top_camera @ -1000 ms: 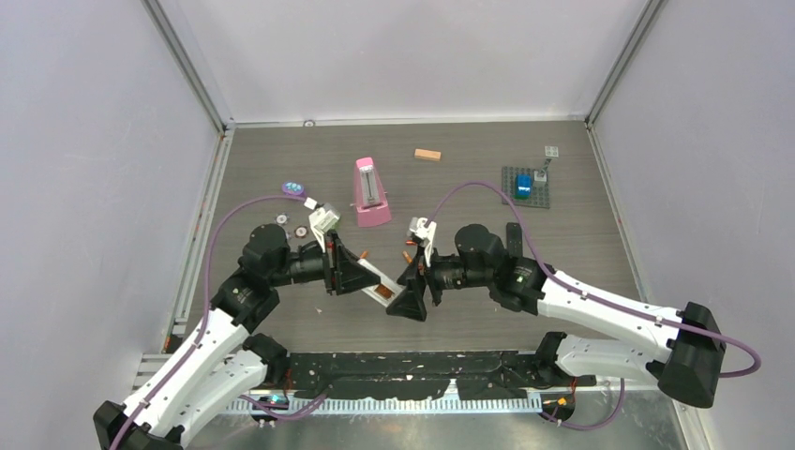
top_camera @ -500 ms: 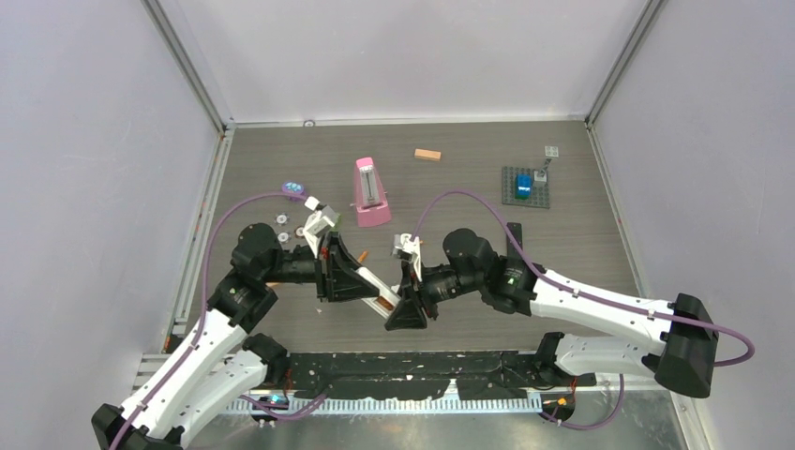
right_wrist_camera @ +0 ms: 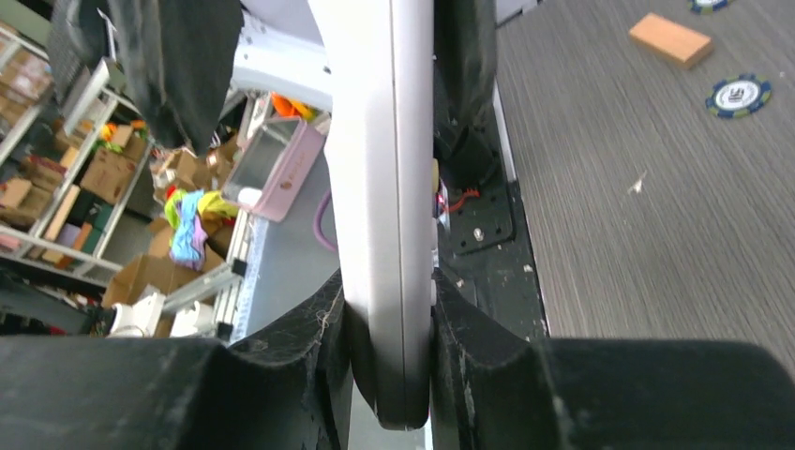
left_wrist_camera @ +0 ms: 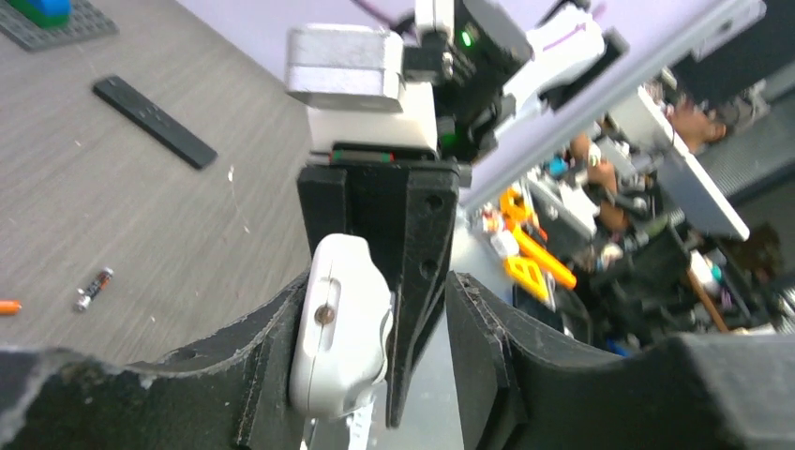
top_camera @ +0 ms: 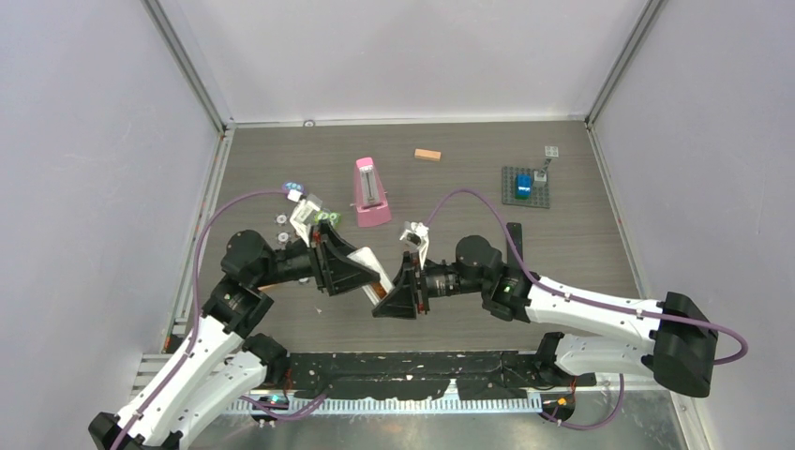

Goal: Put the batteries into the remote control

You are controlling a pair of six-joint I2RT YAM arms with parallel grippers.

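Left gripper (left_wrist_camera: 380, 291): it is standing partly spread, with the white remote (left_wrist_camera: 339, 319) leaning against one finger (left_wrist_camera: 267, 375) only, while the other finger (left_wrist_camera: 478, 356) is sitting clear of it
Right gripper (right_wrist_camera: 386, 291): it is clamping one end of the white remote, both fingers pressing on its flat faces, and the wrist view is looking along the remote's thin edge
Between the grippers: one black finger of the right gripper is standing in the gap between the white remote and the left gripper's free finger
White remote: it is hanging in the air over the near middle of the table (top_camera: 450, 178), stretched from one gripper to the other
Dark battery (left_wrist_camera: 94, 288): it is lying loose on the table, well apart from the white remote
Orange battery (left_wrist_camera: 7, 307): it is poking in at the edge of the left wrist view, just beside the dark battery
Black remote (top_camera: 514, 242): it is lying flat on the table beside the right arm
Pink metronome (top_camera: 372, 192): it is standing beyond the grippers
Orange-tan block (top_camera: 427, 155): it is lying further back
Poker chip (right_wrist_camera: 738, 95): it is lying flat near the block
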